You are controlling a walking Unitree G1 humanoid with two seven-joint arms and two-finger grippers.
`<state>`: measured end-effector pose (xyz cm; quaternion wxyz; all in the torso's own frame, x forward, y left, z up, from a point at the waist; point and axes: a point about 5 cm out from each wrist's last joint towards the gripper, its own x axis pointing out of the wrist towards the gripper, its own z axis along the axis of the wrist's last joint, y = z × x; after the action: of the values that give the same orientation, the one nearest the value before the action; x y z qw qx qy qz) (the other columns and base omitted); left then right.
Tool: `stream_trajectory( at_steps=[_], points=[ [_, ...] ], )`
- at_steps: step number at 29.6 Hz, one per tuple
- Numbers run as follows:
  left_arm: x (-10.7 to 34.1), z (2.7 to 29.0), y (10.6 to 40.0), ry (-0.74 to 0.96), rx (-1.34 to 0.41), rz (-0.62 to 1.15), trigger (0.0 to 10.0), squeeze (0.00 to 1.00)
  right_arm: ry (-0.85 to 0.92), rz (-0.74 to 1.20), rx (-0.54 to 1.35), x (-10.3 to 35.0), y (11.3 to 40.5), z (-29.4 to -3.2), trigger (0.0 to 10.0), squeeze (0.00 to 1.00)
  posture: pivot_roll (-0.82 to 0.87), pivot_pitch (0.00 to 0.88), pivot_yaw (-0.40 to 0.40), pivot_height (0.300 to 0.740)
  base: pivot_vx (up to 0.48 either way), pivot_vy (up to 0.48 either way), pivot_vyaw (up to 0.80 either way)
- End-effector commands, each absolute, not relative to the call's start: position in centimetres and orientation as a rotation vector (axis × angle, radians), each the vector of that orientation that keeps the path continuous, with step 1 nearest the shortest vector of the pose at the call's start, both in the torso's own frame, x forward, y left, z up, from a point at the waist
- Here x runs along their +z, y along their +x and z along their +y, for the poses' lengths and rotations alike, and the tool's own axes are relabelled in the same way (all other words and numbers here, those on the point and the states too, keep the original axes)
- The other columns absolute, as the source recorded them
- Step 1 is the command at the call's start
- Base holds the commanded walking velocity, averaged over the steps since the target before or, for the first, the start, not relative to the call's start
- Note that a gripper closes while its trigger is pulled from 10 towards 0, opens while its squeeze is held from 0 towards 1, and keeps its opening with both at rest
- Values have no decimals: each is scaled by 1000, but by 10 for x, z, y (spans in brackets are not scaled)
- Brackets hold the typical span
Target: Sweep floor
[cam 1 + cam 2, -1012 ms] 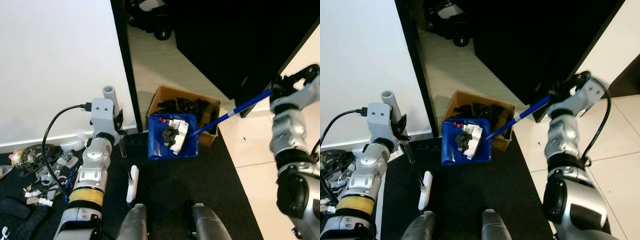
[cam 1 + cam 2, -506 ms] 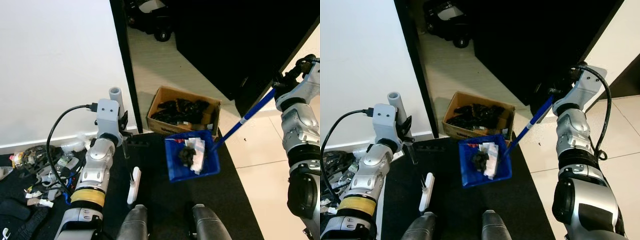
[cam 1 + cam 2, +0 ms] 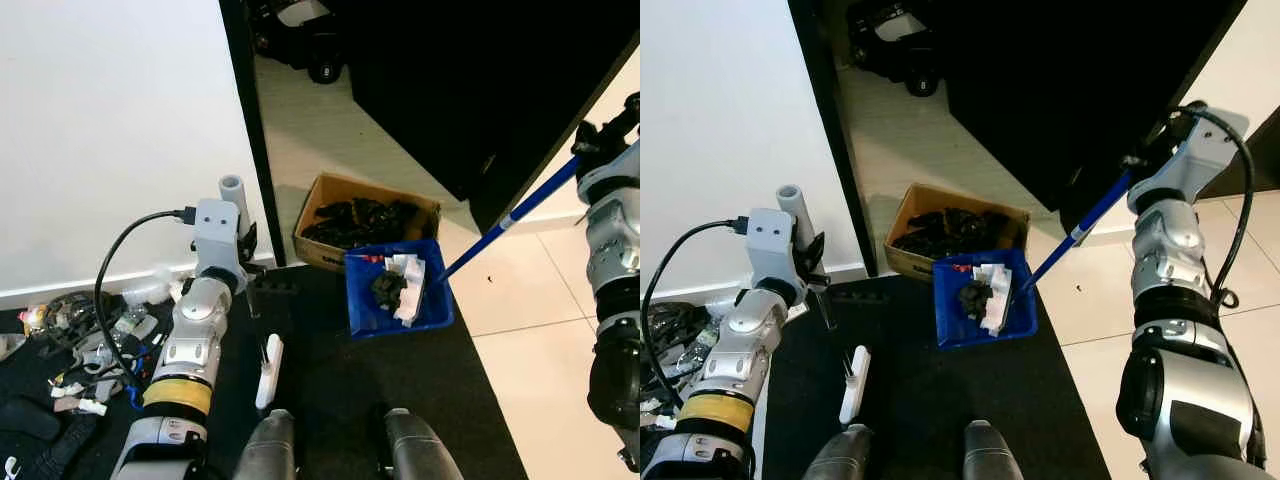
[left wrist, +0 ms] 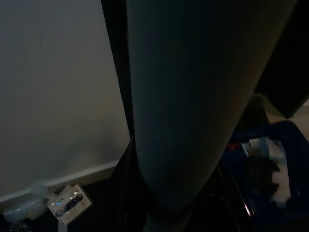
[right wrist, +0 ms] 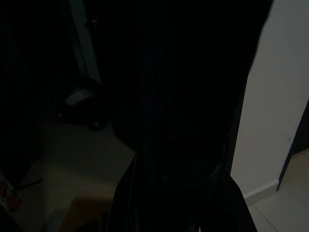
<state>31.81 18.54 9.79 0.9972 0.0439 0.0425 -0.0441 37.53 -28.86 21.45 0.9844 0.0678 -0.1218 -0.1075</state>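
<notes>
A blue dustpan [image 3: 397, 295] hangs just above the black mat, tilted, with a black lump and white paper scraps in it. Its long blue handle [image 3: 510, 220] runs up and right to my right gripper [image 3: 1152, 160], which is shut on the handle's top end. My left gripper [image 3: 238, 240] is raised beside the white wall and is shut on a grey broom handle [image 3: 231, 189]. That grey handle [image 4: 193, 96] looms large in the left wrist view, with the dustpan [image 4: 270, 169] beyond it. The right wrist view is very dark.
An open cardboard box [image 3: 365, 215] of black bits stands just behind the dustpan. The broom's white head [image 3: 268, 365] lies on the black mat [image 3: 330, 390]. Cables, bottles and wrappers [image 3: 80, 340] litter the left. Pale tiles [image 3: 540, 330] lie to the right, and a black door frame [image 3: 250, 130] is behind.
My right arm has swung out to the right, carrying the dustpan from in front of the box's left side over to its right. The left arm has barely moved.
</notes>
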Motion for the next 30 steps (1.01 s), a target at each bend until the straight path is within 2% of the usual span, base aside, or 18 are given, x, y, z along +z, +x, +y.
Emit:
stream_trajectory(
  at_steps=[1,7,30],
  points=[
    [98,180,316,73,-103,78,10000,0,151,-312,-238,231,373,-296,10000,0,-16,100,-6,740,0,0,0],
    [94,178,314,53,-108,89,10000,0,143,-346,-248,242,374,-298,10000,0,-17,97,-8,740,128,0,0],
    [95,177,315,42,-110,81,10000,0,148,-349,-247,244,375,-297,10000,0,-12,98,-10,740,319,0,0]
  ],
)
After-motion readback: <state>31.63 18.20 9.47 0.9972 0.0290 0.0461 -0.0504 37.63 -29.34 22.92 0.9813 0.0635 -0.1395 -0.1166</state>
